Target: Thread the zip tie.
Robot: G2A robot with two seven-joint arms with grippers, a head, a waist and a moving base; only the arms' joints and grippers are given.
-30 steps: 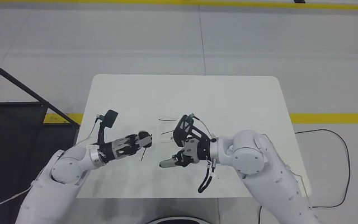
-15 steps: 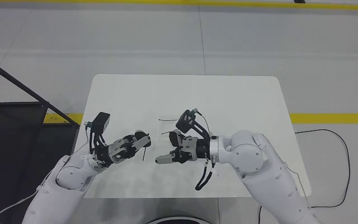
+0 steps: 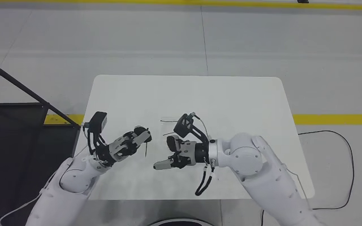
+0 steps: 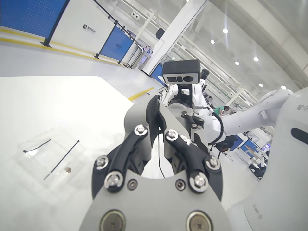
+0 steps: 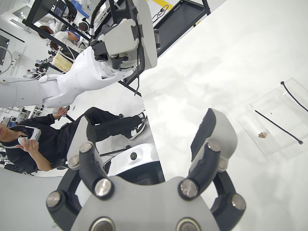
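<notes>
My left gripper [image 3: 142,135] hangs over the table's left half, shut on a thin black zip tie [image 3: 146,150] that dangles from it. In the left wrist view the zip tie [image 4: 159,150] runs down between the closed pads of the left gripper [image 4: 157,114]. My right gripper [image 3: 160,165] sits to the right of it, nearer the front edge, open and holding nothing. The right wrist view shows the right gripper [image 5: 148,131] with jaws wide apart, and the left gripper [image 5: 134,46] farther off with the zip tie [image 5: 137,82] hanging below it.
A clear flat tray [image 3: 168,127] lies mid-table beyond both grippers, with two more black zip ties [image 4: 62,159] [image 5: 279,127] in it. The white table [image 3: 243,101] has bare room at the right and back. A black rack [image 3: 22,130] stands off the left edge.
The left wrist has risen slightly with the zip tie still held. The right gripper has shifted left along the front, staying open.
</notes>
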